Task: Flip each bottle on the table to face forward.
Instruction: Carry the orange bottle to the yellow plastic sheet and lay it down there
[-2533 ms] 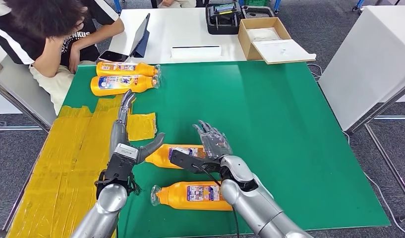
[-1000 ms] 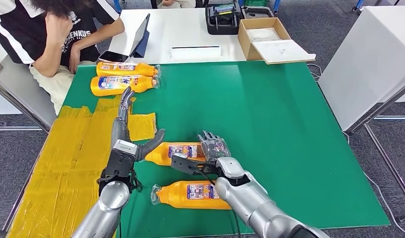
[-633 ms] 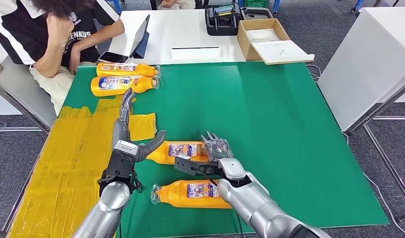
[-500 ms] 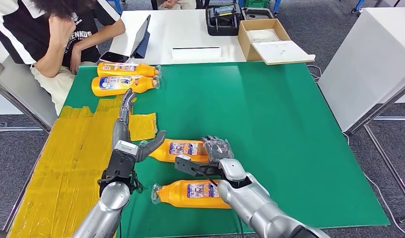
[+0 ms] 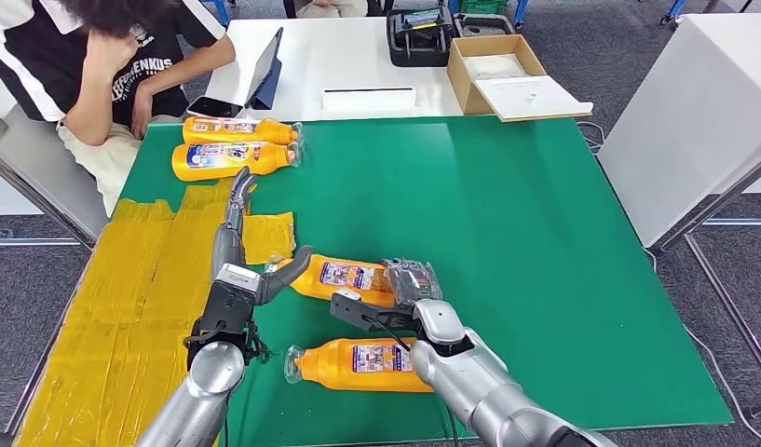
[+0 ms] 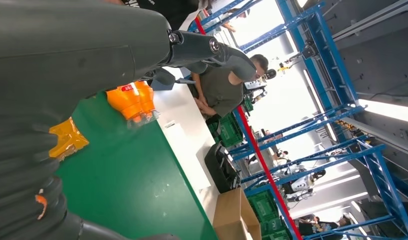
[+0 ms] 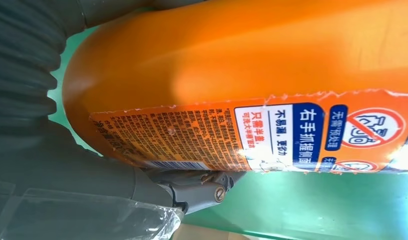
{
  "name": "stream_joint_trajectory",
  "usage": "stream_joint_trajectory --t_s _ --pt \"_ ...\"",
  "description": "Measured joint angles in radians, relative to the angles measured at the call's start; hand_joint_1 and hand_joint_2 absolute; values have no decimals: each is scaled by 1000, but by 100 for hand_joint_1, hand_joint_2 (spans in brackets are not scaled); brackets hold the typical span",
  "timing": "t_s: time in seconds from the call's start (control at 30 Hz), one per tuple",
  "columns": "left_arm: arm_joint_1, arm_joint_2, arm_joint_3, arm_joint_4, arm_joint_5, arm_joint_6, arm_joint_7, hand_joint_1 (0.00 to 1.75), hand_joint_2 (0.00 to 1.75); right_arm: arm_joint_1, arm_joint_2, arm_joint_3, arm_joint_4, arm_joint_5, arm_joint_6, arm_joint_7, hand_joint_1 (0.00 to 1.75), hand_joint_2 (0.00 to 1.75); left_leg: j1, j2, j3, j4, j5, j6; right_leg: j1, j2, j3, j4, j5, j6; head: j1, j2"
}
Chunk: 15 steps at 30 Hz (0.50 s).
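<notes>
Four orange bottles lie on the green table (image 5: 507,214). Two bottles (image 5: 235,130) (image 5: 229,159) lie at the far left corner, also in the left wrist view (image 6: 132,100). A third bottle (image 5: 365,361) lies near the front edge. My right hand (image 5: 411,285) grips the base of the middle bottle (image 5: 346,277), which lies slightly skewed, label up. The right wrist view shows this bottle (image 7: 241,70) close up, my thumb (image 7: 192,189) against it. My left hand (image 5: 235,244) is open, fingers stretched forward, its thumb at that bottle's cap end.
Yellow tape (image 5: 125,279) covers the table's left part. A person (image 5: 97,56) sits at the far left corner. Beyond the green table stands a white table (image 5: 344,56) with a tablet (image 5: 264,67), a cardboard box (image 5: 502,70) and a black case (image 5: 418,33).
My right hand has come down on the middle bottle's base and closed on it. The bottle has only turned slightly, its cap end still by my left thumb.
</notes>
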Motion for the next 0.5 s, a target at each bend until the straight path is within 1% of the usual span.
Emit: stream_joint_trajectory --t_s 0.23,0.37,0.5 --pt "0 0 0 9 0 0 0 0 175 22 -6 -29 -11 8 -87 -25 175 175 0 0 0 0 0 0 0 0 0 0 0 0 0 0" --pt "7 0 2 9 -9 7 -1 0 175 70 -16 -71 -75 2 -208 -65 175 175 0 -1 -2 0 0 0 0 0 -1 0 0 0 0 0" --pt "15 0 9 -10 -32 12 14 0 175 135 -24 -138 -208 -39 -309 -112 175 175 0 0 -3 0 0 0 0 0 -2 0 0 0 0 0"
